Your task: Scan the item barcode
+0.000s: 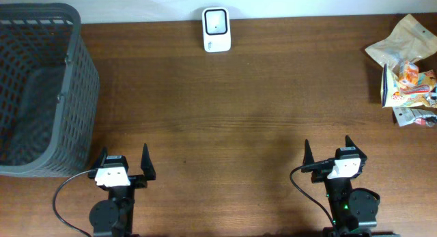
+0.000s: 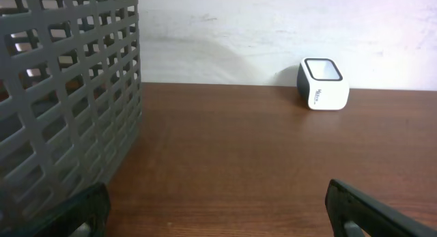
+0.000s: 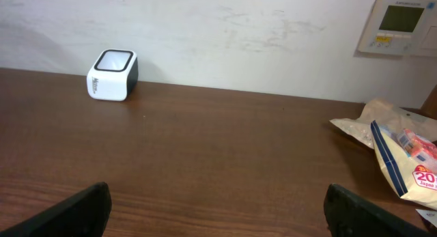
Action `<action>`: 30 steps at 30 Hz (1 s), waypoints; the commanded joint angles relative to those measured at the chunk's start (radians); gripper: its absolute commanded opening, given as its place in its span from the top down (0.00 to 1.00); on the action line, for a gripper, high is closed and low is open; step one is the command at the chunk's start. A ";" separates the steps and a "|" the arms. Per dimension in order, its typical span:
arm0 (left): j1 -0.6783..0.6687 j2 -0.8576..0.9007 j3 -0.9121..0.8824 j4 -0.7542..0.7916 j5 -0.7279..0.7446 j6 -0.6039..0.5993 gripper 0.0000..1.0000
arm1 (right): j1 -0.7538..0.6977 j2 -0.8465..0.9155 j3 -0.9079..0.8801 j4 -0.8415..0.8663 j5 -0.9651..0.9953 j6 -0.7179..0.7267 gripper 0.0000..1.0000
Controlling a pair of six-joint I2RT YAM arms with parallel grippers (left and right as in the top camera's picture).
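Brown wood-grain worktop [image 1: 239, 93], carrying the following. White box-shaped barcode scanner with a dark window on top [image 1: 216, 29]: stands at the far edge, about the middle, against the pale wall; it shows far right in the left wrist view [image 2: 322, 85] and far left in the right wrist view [image 3: 112, 75]. Grey plastic lattice basket [image 1: 85, 100]: far left, open at the top, nothing visible inside. Heap of snack packets at the far right edge, well apart from the scanner: one crumpled beige paper pouch [image 1: 403, 39] farthest back, one white, blue and orange printed packet [image 1: 410, 83] just nearer and touching it, and one small dark-and-white packet [image 1: 413, 116] nearest; no barcode can be made out on any of them. Left gripper [image 1: 124, 155]: near left edge, just beside the basket's near corner, black fingers [image 2: 82, 213] spread wide, holding nothing. Right gripper [image 1: 328, 145]: near right, black fingers [image 3: 369, 210] likewise spread wide and holding nothing, well apart from the packets. Beige wall-mounted control panel with a small display [image 3: 398, 25]: on the wall above the heap, right wrist view only.
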State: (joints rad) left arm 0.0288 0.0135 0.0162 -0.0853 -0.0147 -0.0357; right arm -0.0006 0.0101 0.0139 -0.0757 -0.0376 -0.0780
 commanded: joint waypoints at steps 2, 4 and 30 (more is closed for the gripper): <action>0.004 -0.009 -0.007 -0.002 0.011 -0.032 0.01 | -0.006 -0.007 -0.008 -0.003 0.012 0.012 0.02; 0.004 -0.009 -0.007 0.002 0.011 -0.031 0.01 | -0.006 -0.007 -0.008 -0.003 0.012 0.012 0.02; 0.004 -0.008 -0.007 0.002 0.011 -0.031 0.01 | -0.006 -0.007 -0.008 -0.008 0.059 0.017 0.02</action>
State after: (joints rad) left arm 0.0288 0.0135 0.0162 -0.0849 -0.0147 -0.0536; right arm -0.0006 0.0101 0.0139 -0.0788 -0.0044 -0.0784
